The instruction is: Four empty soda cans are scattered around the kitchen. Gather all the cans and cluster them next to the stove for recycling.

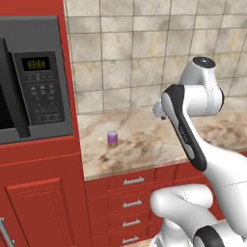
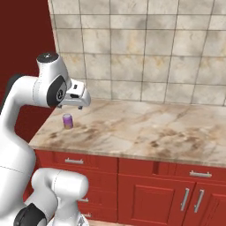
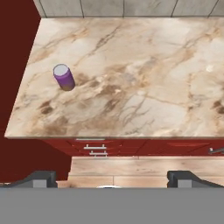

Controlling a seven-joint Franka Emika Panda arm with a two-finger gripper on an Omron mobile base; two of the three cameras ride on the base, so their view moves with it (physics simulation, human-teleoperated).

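One purple soda can [image 1: 112, 139] with a silvery top stands upright on the beige marbled countertop [image 1: 144, 144], near its left end beside the red cabinet wall. It also appears as the can [image 2: 67, 121] just below my hand, and as the can [image 3: 64, 77] at upper left in the hand view. My gripper [image 3: 114, 179] hovers above the counter's front edge, open, with nothing between its fingertips [image 3: 41, 178]. From the right base camera the gripper [image 2: 75, 106] hangs above and slightly right of the can, apart from it. The stove is out of view.
A dark microwave with a display [image 1: 34, 82] is built into the red cabinet left of the counter. Red drawers [image 1: 132, 202] and cabinet doors [image 2: 176, 194] sit under the countertop. Tan tiled wall [image 2: 145, 53] backs it. The counter stretches bare to the right of the can.
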